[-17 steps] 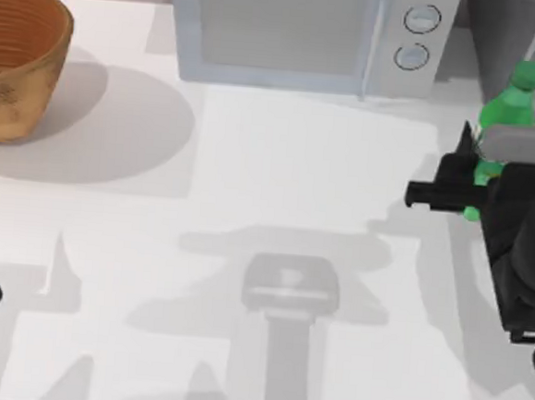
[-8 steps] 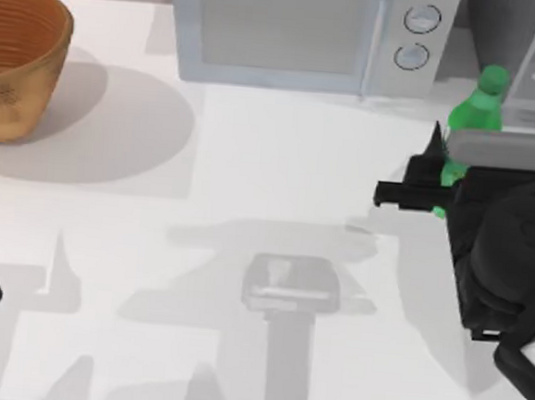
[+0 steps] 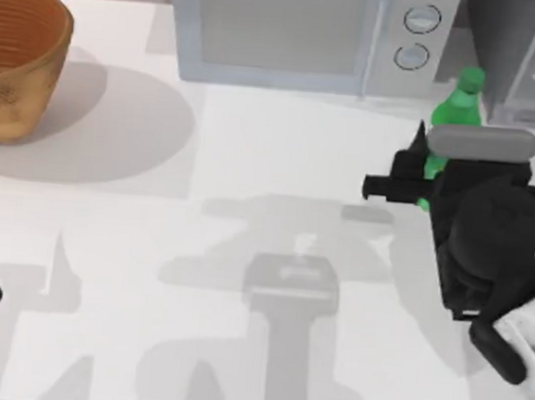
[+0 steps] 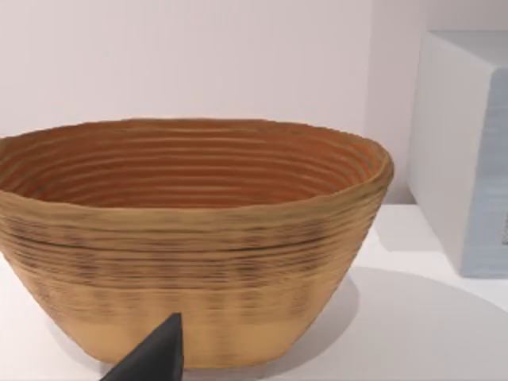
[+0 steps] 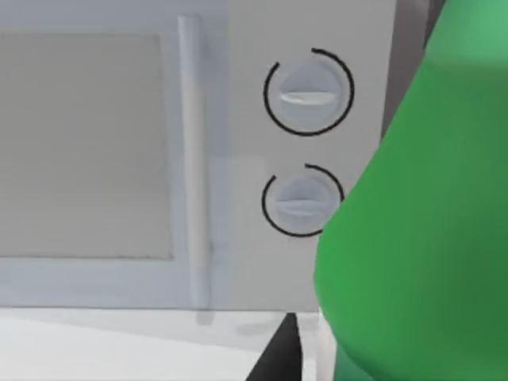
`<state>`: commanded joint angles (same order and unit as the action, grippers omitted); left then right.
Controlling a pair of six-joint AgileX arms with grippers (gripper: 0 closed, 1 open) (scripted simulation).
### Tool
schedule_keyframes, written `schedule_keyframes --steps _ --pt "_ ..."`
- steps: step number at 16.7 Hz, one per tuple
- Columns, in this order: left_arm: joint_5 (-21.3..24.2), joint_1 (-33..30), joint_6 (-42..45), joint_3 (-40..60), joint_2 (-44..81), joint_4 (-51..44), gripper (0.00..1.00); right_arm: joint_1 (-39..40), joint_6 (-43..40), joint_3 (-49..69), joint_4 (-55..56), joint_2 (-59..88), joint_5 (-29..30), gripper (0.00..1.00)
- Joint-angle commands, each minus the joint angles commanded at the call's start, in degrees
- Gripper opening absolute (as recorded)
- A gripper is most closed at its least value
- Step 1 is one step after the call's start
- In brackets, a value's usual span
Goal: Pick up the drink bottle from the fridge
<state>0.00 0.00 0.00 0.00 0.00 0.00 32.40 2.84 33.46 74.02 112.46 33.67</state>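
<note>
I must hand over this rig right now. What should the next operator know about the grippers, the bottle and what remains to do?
Right gripper: shut on the bottle, holding it upright in front of the microwave, at the table's right side.
Left gripper: parked at the left edge, near the basket.
Fridge: back right corner; the bottle is already out of it.
Done: bottle gripped and pulled clear of the fridge.
Left: probably just keep the hold steady; avoid bumping the microwave.

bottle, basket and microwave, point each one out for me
bottle (image 3: 457, 108), top view, shoulder below the cap
basket (image 4: 190, 262), left wrist view, outer wall
microwave (image 3: 281, 30), top view, door panel
</note>
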Motion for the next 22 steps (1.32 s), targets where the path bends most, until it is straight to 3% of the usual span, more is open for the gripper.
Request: schedule_keyframes --steps 7,20,22 --pt "0.0 0.0 0.0 0.0 0.0 0.0 1.0 -2.27 -0.31 3.99 2.77 5.22 -2.21 0.0" --pt "0.0 0.0 0.0 0.0 0.0 0.0 1.0 -2.27 -0.31 3.99 2.77 5.22 -2.21 0.98" --pt "0.0 0.0 0.0 0.0 0.0 0.0 1.0 -2.27 -0.31 3.99 2.77 5.22 -2.21 1.0"
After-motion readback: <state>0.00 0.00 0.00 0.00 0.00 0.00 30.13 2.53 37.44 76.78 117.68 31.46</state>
